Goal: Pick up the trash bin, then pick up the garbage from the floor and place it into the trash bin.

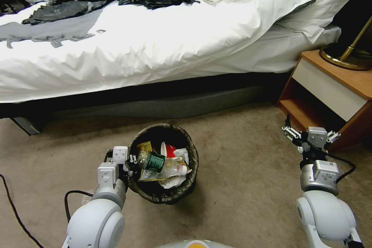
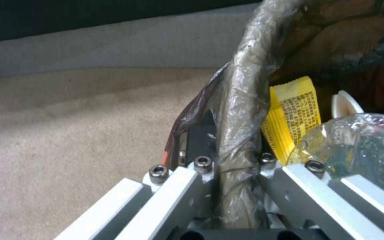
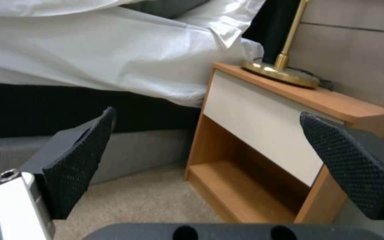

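Note:
The trash bin (image 1: 167, 196) hangs just over the carpet in front of me, its dark crinkled bag folded over the rim (image 2: 241, 96). My left gripper (image 1: 130, 161) is shut on the bin's left rim, one finger (image 2: 199, 135) outside the bag and the other inside. Garbage lies inside the bin: a clear plastic bottle (image 1: 158, 162) with a green label, a yellow wrapper (image 2: 295, 113), a red-and-white cup (image 1: 169, 149) and white paper (image 1: 174, 181). My right gripper (image 1: 312, 135) hovers open and empty at the right, near the nightstand, its black pads (image 3: 81, 156) wide apart.
A bed (image 1: 155, 50) with white sheets spans the back, dark gap beneath. A wooden nightstand (image 1: 329, 93) with a brass lamp base (image 1: 343, 57) stands at the right. A black cable (image 1: 15, 213) runs over the carpet at the left. Bare carpet lies between bin and nightstand.

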